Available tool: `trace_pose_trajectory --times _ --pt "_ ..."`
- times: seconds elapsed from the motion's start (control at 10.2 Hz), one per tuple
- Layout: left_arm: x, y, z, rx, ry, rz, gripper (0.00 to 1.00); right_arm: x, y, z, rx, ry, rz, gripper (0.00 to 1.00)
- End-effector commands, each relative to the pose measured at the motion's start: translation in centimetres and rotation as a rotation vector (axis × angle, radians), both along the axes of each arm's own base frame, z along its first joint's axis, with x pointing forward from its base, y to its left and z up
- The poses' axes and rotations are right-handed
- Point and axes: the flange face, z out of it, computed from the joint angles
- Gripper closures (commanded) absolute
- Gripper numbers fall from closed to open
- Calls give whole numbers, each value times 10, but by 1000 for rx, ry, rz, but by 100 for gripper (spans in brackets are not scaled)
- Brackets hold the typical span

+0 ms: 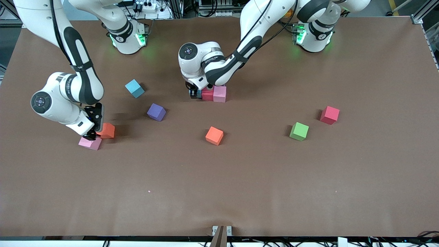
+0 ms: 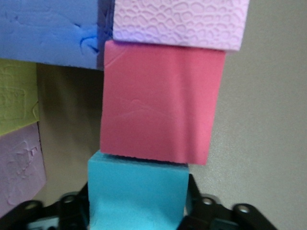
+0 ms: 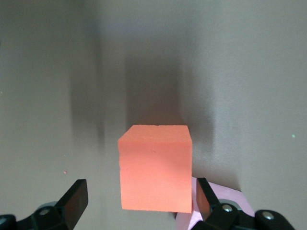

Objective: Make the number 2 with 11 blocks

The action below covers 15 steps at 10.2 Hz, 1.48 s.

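Observation:
My left gripper [image 1: 194, 93] is low at the table's middle, opening around a cyan block [image 2: 138, 191] that touches a red block [image 2: 160, 100]. A pink block [image 2: 180, 21] continues that row. Beside the row lie a blue block [image 2: 48, 31], a yellow block [image 2: 17, 96] and another pink one [image 2: 19, 167], all hidden under the arm in the front view. My right gripper [image 1: 91, 136] hangs open astride an orange block [image 3: 154, 167], near the right arm's end of the table. A pink block [image 1: 90, 142] lies against that orange one.
Loose blocks lie around the table: a teal-blue one [image 1: 134, 88], a purple one [image 1: 156, 112], a second orange one [image 1: 214, 136], a green one [image 1: 299, 131] and a red one [image 1: 330, 115]. The brown tabletop [image 1: 219, 192] stretches bare toward the front camera.

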Motion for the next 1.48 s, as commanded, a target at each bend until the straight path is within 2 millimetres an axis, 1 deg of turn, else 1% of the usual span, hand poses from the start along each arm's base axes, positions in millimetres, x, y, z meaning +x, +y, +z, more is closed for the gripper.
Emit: trace_pose_trajectory --times 0.0,0.2,0.39,0.49,0.59,0.69,0.89,0.98,1.08,1.18,1.28,1.38 --pt "-5 -8 12 18 -18 160 0 -1 -5 -14 26 3 -10 0" --pt "-5 -11 30 40 -13 157 0 1 -3 -17 21 -12 -7 0" --pt "-2 -9 54 55 -20 154 0 2 -1 -22 20 -20 11 0" --pt "9 -1 68 73 -37 156 0 2 0 -23 20 -24 25 9" --pt "23 7 81 81 -47 115 0 6 2 -22 13 -49 50 19" --pt "49 23 84 88 -47 76 0 9 11 -25 15 -64 75 31" --pt "104 58 81 91 -63 -55 0 9 11 -26 19 -66 74 53" --pt "124 68 86 85 -86 -130 0 10 11 -25 21 -67 71 60" --pt "148 83 80 98 -113 -151 0 9 12 -23 41 -66 43 68" --pt "172 94 80 81 -166 -149 0 8 13 -21 52 -53 28 71" --pt "182 98 76 67 -193 -199 0 9 17 -15 65 -37 18 71" --pt "191 103 75 56 -223 -253 0 13 22 -5 80 -15 -5 71"
